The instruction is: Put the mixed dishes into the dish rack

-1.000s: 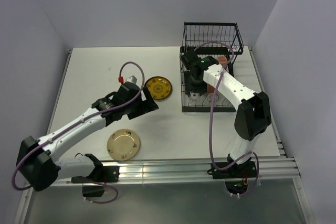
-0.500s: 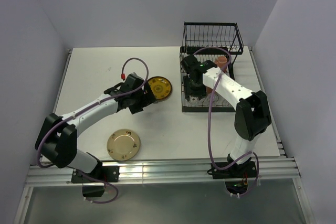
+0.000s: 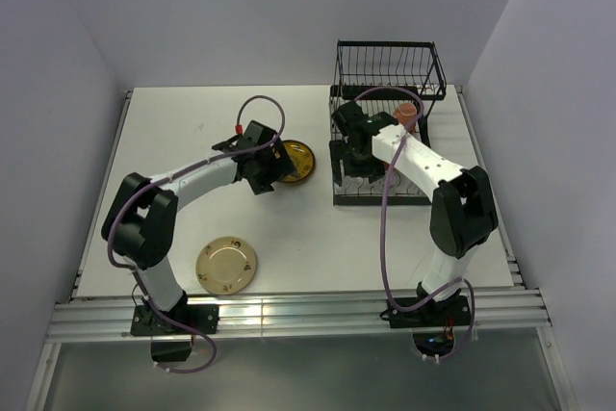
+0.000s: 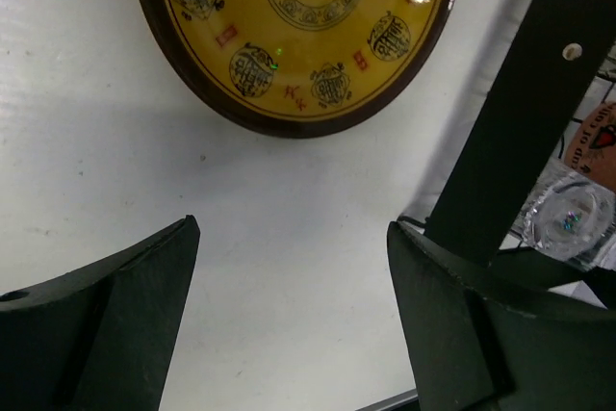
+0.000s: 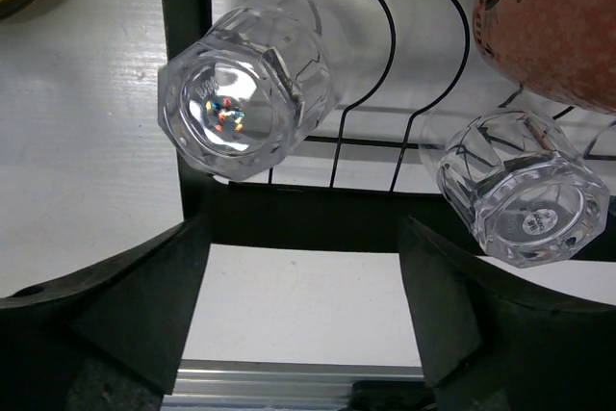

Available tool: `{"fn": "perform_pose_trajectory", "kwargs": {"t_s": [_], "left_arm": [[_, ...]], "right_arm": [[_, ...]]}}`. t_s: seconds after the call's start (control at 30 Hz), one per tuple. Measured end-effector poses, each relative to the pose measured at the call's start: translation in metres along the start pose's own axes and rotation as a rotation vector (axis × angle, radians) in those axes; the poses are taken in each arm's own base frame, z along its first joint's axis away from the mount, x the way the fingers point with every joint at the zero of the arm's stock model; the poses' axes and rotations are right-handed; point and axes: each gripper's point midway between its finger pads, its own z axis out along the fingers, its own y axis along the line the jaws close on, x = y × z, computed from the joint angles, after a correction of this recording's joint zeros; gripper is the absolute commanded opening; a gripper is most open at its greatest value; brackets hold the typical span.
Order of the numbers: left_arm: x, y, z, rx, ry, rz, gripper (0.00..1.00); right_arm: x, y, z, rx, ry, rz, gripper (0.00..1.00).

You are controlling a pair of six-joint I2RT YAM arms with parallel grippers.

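The yellow patterned plate (image 3: 296, 160) lies flat on the table left of the black wire dish rack (image 3: 388, 57). My left gripper (image 3: 275, 169) is open and empty at the plate's near-left edge; in the left wrist view the plate (image 4: 298, 26) lies just beyond the gripper (image 4: 294, 271). My right gripper (image 3: 352, 159) is open and empty over the rack's low slotted base. Two clear glasses (image 5: 241, 108) (image 5: 520, 190) and an orange-and-white mug (image 5: 553, 26) lie in that base. The tan speckled plate (image 3: 227, 266) lies near the table's front. I see no dark bowl.
The rack's black frame bar (image 4: 520, 113) stands close to the right of my left gripper, with a glass (image 4: 570, 218) behind it. The rack's tall basket section is at the back. A metal rail (image 3: 289, 315) runs along the table's front edge.
My left arm has swung right and forward, bringing its gripper up to the yellow plate. My right gripper has lowered slightly over the rack base.
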Motion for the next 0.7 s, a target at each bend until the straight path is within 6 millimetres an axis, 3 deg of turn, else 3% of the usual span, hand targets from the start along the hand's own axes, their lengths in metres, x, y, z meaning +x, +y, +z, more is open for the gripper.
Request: {"fn": "perform_pose_trajectory", "kwargs": {"t_s": [0.23, 0.37, 0.53, 0.7], "left_arm": [[-0.004, 0.018, 0.028, -0.065, 0.025, -0.017, 0.81], [-0.007, 0.035, 0.043, -0.107, 0.047, -0.042, 0.80], [-0.028, 0.033, 0.051, -0.094, 0.021, -0.067, 0.78], [-0.047, 0.025, 0.062, -0.083, -0.001, -0.077, 0.70]], "right_arm": [[-0.006, 0.001, -0.021, -0.033, -0.061, 0.006, 0.89], [-0.012, 0.000, -0.055, -0.075, -0.154, 0.016, 0.89], [-0.015, -0.003, -0.113, -0.154, -0.303, 0.032, 0.89], [-0.008, -0.010, -0.151, -0.198, -0.389, 0.045, 0.89]]}}
